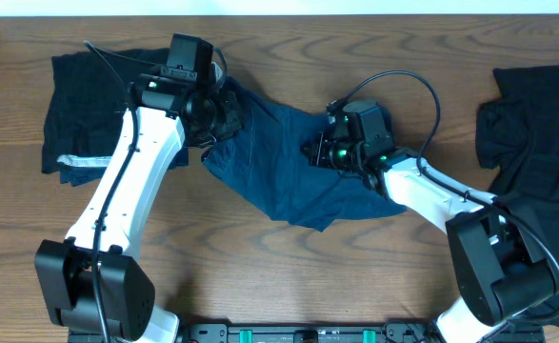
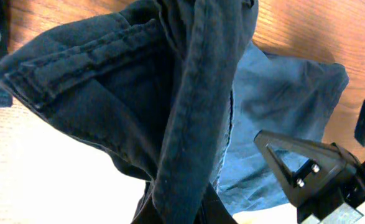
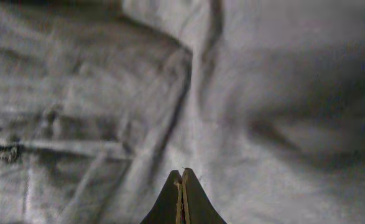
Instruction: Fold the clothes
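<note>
The blue garment [image 1: 279, 176] lies crumpled across the middle of the table [image 1: 355, 295], between a dark stack [image 1: 84, 105] on the left and a dark pile [image 1: 536, 133] at the right edge.

The left gripper [image 1: 217, 112] is at the garment's upper left end. Its fingers are buried in cloth, but in its wrist view a thick seamed band rises and drapes from it, so I take it to be clamped on that end. The right gripper [image 3: 182, 186] has its tips together, just above the cloth near the middle. I can't tell whether a thin layer is caught between them.

What worries me from where I stand:

- **Right hold:** If the right tips are not holding any cloth, any pull from the left drags the whole garment along, and it bunches instead of spreading.
- **Left hold:** The left seems to hold a gathered wad, not a single edge. Several layers could come up together and leave a twisted fold, or the heavy band could slide out.
- **Dark stack:** The left end is very close to it. A sweep that way could snag it or knock it out of shape.
- **Arms:** They work near each other over the cloth, so a crossing move risks a bump.
</note>
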